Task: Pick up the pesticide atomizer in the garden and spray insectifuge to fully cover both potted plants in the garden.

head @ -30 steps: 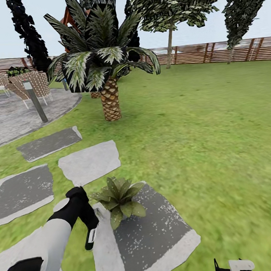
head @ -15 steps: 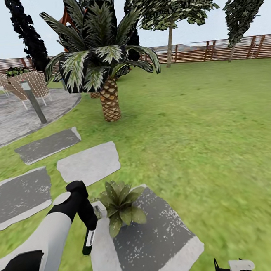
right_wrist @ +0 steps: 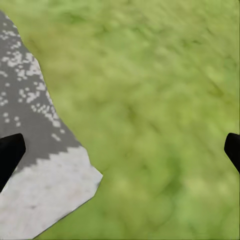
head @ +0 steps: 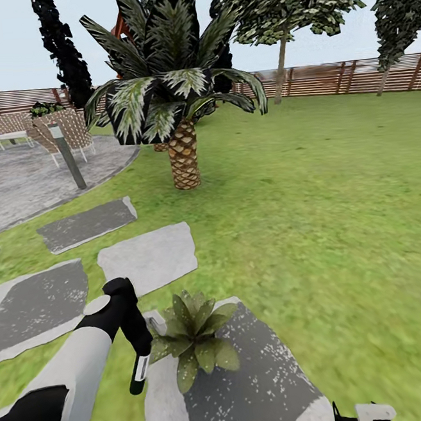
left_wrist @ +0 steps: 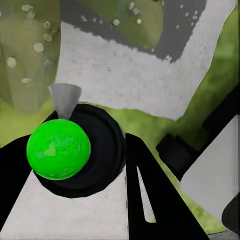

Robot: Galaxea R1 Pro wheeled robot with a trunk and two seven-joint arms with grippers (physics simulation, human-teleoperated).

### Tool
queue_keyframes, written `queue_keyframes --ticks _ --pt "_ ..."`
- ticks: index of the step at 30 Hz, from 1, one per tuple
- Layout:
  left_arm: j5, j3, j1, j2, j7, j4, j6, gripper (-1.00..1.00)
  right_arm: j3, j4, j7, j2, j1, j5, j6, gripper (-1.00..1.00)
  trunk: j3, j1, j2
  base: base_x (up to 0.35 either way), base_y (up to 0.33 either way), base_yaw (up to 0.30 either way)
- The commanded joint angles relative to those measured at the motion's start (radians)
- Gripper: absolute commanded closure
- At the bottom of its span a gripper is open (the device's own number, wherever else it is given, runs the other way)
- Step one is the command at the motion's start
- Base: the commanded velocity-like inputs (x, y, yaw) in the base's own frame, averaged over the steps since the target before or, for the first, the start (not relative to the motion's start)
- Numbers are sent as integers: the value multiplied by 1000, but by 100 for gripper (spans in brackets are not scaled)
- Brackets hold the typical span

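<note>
Dark bottle and pale nozzle mark the pesticide atomizer (left_wrist: 75, 150), which sits clamped in the left hand (head: 138, 365), its cone tip aimed toward leaves speckled with pale droplets. Seen from the head camera, that hand hangs just beside the one potted plant (head: 196, 338) in sight, a low rosette standing on a grey stepping stone (head: 253, 386). A bright green ball shows on top of the sprayer in the left wrist view; what it is I cannot tell.

Judging by the droplets on the leaves, spraying of this plant looks underway; whether it is fully covered cannot be judged. The second plant would then be left to do.

Counting outward: one atomizer, one rosette, five stepping stones at least in part across the lawn (head: 340, 224), one scaly-trunked palm (head: 178, 98), one short post (head: 67, 156) at the edge of the round patio (head: 21, 183), and a few wicker chairs (head: 67, 131) beyond it. A brown slatted fence (head: 339, 77) closes the background.

The right hand (right_wrist: 120, 150) is spread wide, holding nothing, its dark tips at opposite edges over grass and a stone's corner.
</note>
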Motion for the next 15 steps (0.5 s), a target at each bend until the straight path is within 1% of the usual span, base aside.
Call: queue_keyframes --ticks 1,4,5,6,7,9,14,15 --pt "-10 4 -1 -1 -9 0 8 100 -4 2 -6 0 -1 11 -3 -100 -1 0 0 3 0 135" --pt "-10 -33 2 1 -9 6 6 100 -4 2 -6 0 -1 11 -3 -100 -1 0 0 1 0 47" --pt "-12 -78 5 2 -9 4 5 100 -4 2 -6 0 -1 11 -3 -100 -1 0 0 0 0 9" --pt "-13 -99 7 2 -9 2 6 100 -4 2 -6 0 -1 11 -3 -100 -1 0 0 0 0 5" --pt "-12 -109 7 2 -9 1 7 100 -4 2 -6 0 -1 11 -3 -100 -1 0 0 0 0 3" --pt "-12 -120 6 2 -9 1 8 100 -4 2 -6 0 -1 11 -3 -100 -1 0 0 0 0 53" --pt "-12 -126 10 1 -9 0 12 100 -4 2 -6 0 -1 11 -3 -100 -1 0 0 0 0 244" --pt "-11 -126 10 0 -9 0 13 100 -4 2 -6 0 -1 11 -3 -100 -1 0 0 5 -20 120"
